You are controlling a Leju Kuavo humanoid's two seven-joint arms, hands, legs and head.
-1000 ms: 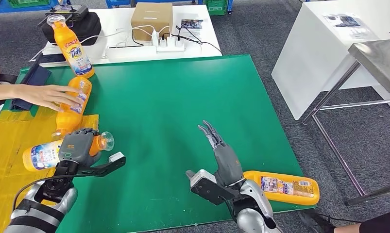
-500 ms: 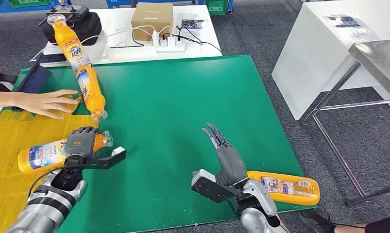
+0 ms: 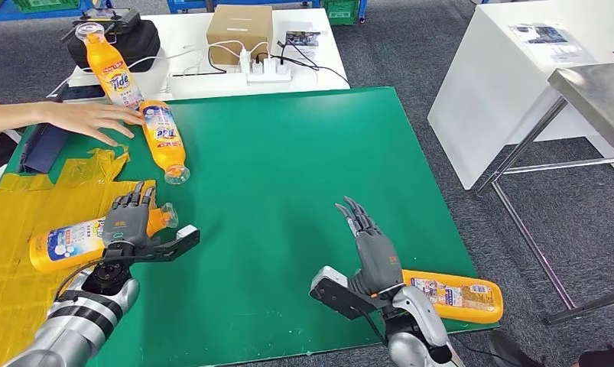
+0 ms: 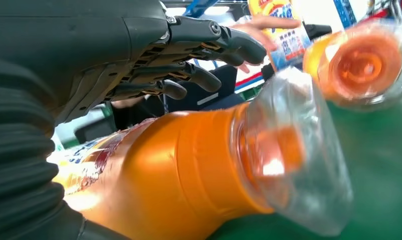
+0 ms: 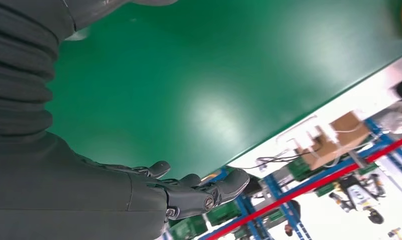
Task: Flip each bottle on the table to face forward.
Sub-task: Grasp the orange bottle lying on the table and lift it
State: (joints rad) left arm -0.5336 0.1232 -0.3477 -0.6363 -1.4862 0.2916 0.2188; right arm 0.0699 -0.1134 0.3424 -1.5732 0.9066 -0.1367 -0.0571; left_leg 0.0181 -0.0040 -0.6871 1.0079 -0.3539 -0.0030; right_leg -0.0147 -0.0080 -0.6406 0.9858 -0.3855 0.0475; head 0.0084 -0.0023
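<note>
An orange bottle (image 3: 65, 243) with a clear cap lies on its side at the table's left front, label up. My left hand (image 3: 128, 222) hovers over its neck, fingers (image 4: 209, 40) straightened above the bottle (image 4: 178, 170) with a gap between. A second bottle (image 3: 164, 138) lies at the back left, a person's hand (image 3: 89, 119) touching its base. A third bottle (image 3: 113, 68) stands tilted behind it. A fourth bottle (image 3: 454, 295) lies at the front right edge, beside my right hand (image 3: 374, 248), which is open with fingers stretched over the green table (image 5: 214, 75).
A yellow taped patch (image 3: 13, 222) covers the table's left side, with a dark blue object (image 3: 43, 145) at its far end. Behind stands a white table with a cardboard box (image 3: 238, 30), power strip (image 3: 269, 70) and black case (image 3: 120, 37). A white cabinet (image 3: 510, 76) and steel table (image 3: 594, 88) stand to the right.
The person turned the second bottle and slid it slightly right. My left hand's fingers lifted off the near bottle. My right hand drifted slightly right.
</note>
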